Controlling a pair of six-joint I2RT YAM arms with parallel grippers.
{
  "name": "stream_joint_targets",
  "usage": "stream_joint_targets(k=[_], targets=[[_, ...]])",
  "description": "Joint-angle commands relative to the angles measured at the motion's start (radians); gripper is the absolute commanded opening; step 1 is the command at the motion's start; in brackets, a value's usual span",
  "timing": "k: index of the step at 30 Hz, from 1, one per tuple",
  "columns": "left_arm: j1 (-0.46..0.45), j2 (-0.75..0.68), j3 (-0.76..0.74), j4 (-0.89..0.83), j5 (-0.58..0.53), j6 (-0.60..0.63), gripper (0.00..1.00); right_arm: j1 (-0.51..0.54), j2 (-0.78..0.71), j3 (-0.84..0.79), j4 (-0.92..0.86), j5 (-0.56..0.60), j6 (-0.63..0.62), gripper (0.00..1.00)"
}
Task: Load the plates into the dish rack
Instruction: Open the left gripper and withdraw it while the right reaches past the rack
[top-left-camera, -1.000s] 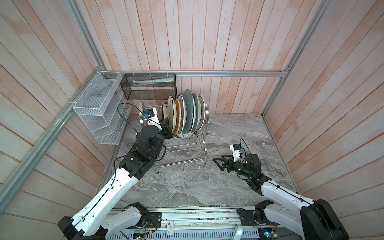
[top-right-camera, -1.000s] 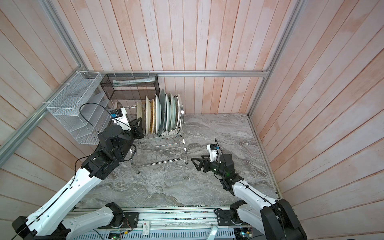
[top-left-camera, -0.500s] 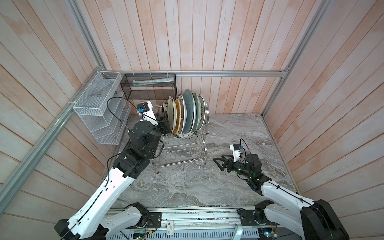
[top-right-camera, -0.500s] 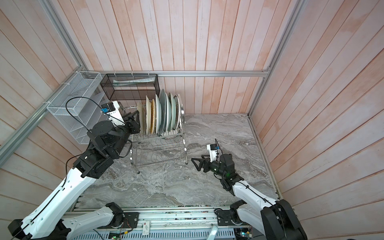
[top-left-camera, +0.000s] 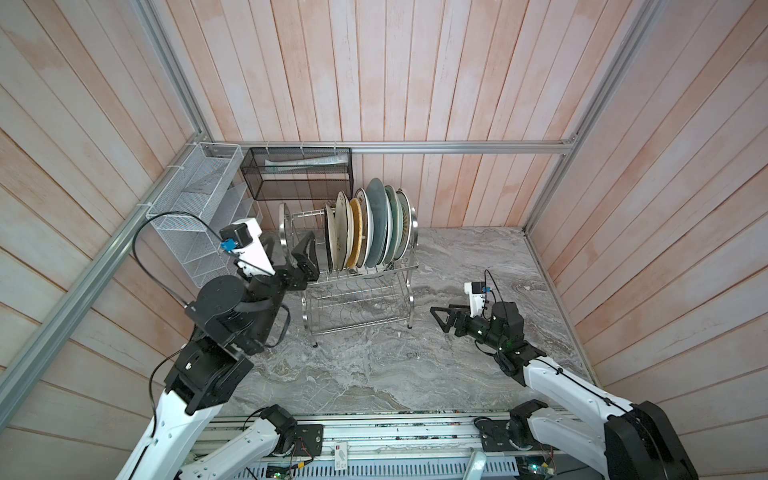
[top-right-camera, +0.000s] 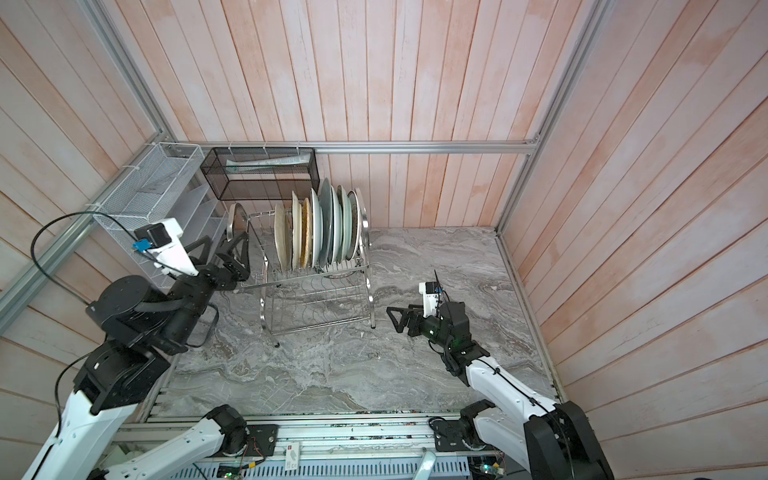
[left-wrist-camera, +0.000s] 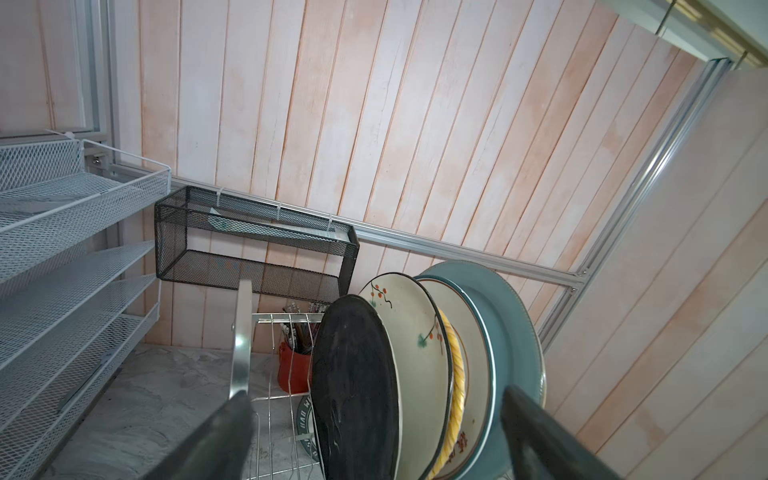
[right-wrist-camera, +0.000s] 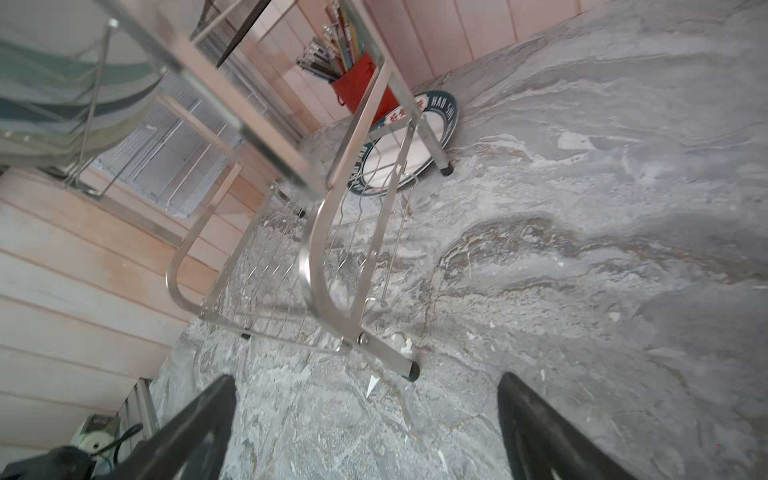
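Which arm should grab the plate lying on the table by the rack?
Right, probably: the right gripper sits low and open, facing the plate. The left gripper is up by the rack's top tier.

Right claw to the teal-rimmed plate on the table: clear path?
No. The dish rack stands between the right claw and the teal-rimmed plate: its lower tier and legs cross the line; the plate lies flat by the far leg.

Both top views look steeply down from high up front. Wrist cams sit close, sharing the dish rack (right-wrist-camera: 311, 257); right one's probably low over the tabletop (right-wrist-camera: 582, 208).
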Motion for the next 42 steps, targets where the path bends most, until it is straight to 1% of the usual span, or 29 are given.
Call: stream_joint_targets(k=[1,3,5,7,9,12,15,17,19,21,27,34,37,42], targets=[[0.004,-0.075,-0.086,-0.116,0.061,0.020,1.00,-0.050,0.065,0.076,-0.033,0.049,0.075,0.98],[0.004,-0.131,-0.136,-0.175,0.124,-0.001,1.00,-0.097,0.143,0.110,0.002,0.035,0.130,0.98],[0.003,-0.187,-0.200,-0.207,0.227,-0.023,1.00,-0.132,0.229,0.158,0.030,0.029,0.155,0.98],[0.003,-0.231,-0.273,-0.221,0.346,-0.041,1.00,-0.140,0.331,0.229,0.033,0.044,0.158,0.97],[0.004,-0.250,-0.324,-0.251,0.441,-0.074,1.00,-0.140,0.456,0.330,0.026,0.019,0.143,0.96],[0.004,-0.261,-0.383,-0.280,0.524,-0.116,1.00,-0.141,0.635,0.494,0.001,-0.035,0.135,0.94],[0.004,-0.287,-0.436,-0.256,0.595,-0.142,1.00,-0.141,0.792,0.643,-0.014,-0.068,0.153,0.90],[0.004,-0.300,-0.458,-0.241,0.623,-0.144,1.00,-0.142,0.878,0.731,-0.031,-0.098,0.164,0.86],[0.004,-0.307,-0.486,-0.229,0.632,-0.146,1.00,-0.140,0.951,0.807,-0.009,-0.151,0.186,0.79],[0.004,-0.311,-0.522,-0.194,0.666,-0.134,1.00,-0.133,1.018,0.876,0.011,-0.194,0.203,0.70],[0.003,-0.283,-0.581,-0.107,0.754,-0.091,1.00,-0.095,1.159,1.015,0.129,-0.341,0.268,0.52],[0.004,-0.267,-0.628,-0.033,0.837,-0.075,1.00,-0.035,1.266,1.135,0.198,-0.414,0.327,0.52],[0.003,-0.272,-0.631,-0.032,0.839,-0.075,1.00,-0.023,1.304,1.173,0.220,-0.432,0.357,0.52],[0.004,-0.273,-0.637,-0.027,0.834,-0.077,1.00,-0.010,1.327,1.204,0.212,-0.443,0.356,0.52]])
